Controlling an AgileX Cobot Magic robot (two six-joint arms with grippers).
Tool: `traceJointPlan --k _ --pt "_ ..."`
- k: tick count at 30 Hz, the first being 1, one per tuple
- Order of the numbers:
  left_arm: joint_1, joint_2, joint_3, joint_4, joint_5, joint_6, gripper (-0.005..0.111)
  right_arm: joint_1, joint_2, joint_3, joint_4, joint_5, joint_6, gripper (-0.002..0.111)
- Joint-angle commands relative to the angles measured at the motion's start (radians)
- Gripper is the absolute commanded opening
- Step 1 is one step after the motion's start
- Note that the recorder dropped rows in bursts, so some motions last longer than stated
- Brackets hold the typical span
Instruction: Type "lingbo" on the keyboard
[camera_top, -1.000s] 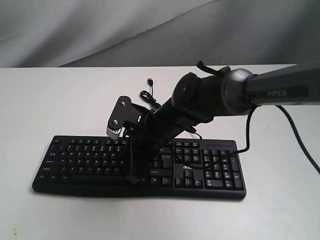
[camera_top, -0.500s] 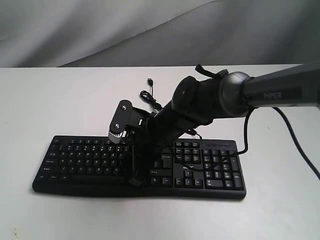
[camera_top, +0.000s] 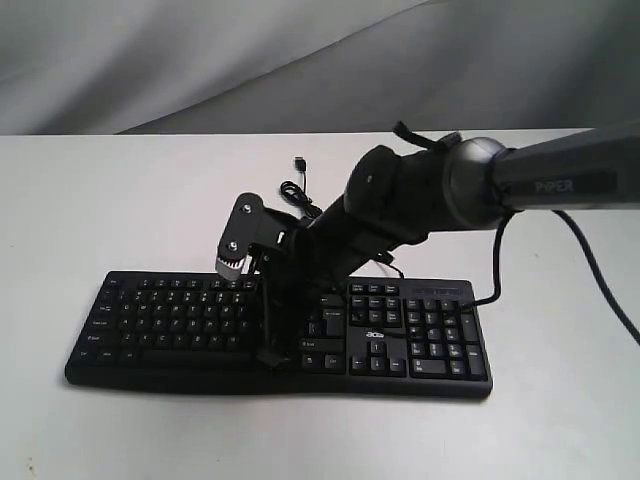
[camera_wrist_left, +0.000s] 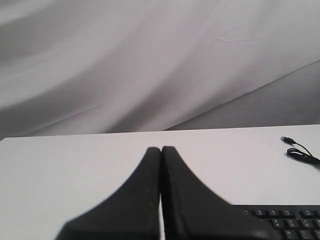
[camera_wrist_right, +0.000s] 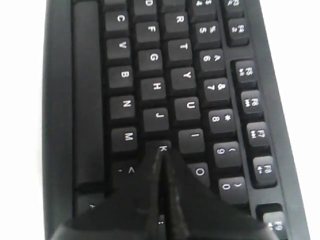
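My right claw is clamped shut on nothing, both fingers pressed into one narrow point. That's on purpose: a single tip hits one key w/o dragging its neighbours. It's tilted down over the keyboard, tip at the K key, w/ the I key just beside. L is prob. hidden under my fingers, so I can't tell which key I'm actually on, or whether it's pressed. My left claw is shut too, empty, parked off the keyboard over bare table, out of the way.

The keyboard lies flat on the table, roughly mid-length, long side parallel to the far edge. Its cable trails loose toward the far edge, plug unconnected. Table is plain white, matte; behind it hangs a grey cloth backdrop.
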Motion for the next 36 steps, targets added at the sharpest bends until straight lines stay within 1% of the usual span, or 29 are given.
traceJointPlan --k 1,7,13,23,36 --pt "-0.007 -0.005 0.005 0.0 -0.007 -0.002 0.001 -0.002 -0.026 -0.031 0.001 -0.01 0.012 0.0" --pt "-0.007 -0.005 0.005 0.0 -0.007 -0.002 0.001 0.007 0.033 -0.098 0.015 0.006 0.017 0.0" --pt "-0.007 -0.005 0.005 0.0 -0.007 -0.002 0.001 0.003 0.053 -0.098 0.015 0.003 0.017 0.0" --pt "-0.007 -0.005 0.005 0.0 -0.007 -0.002 0.001 0.003 0.073 -0.098 0.069 -0.029 -0.033 0.0" --pt "-0.007 -0.005 0.005 0.0 -0.007 -0.002 0.001 0.003 0.096 -0.098 0.075 -0.047 -0.039 0.0"
